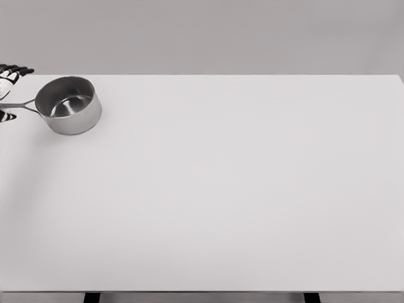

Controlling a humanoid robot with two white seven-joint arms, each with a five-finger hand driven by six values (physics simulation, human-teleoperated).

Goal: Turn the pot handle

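Observation:
A shiny steel pot (69, 105) stands upright on the white table (227, 189) at the far left. Its thin handle (20, 105) points left, toward the picture's edge. My left hand (11, 93) shows only partly at that edge. Its dark-tipped fingers (17, 71) reach out above the handle and the thumb (7, 116) lies below it. The handle's end passes between them, and the fingers are spread, not closed on it. The rest of the hand and the arm are cut off by the frame. My right arm is out of view.
The table's far edge runs just behind the pot, with a plain grey wall beyond. Two dark table legs (91, 297) show under the near edge.

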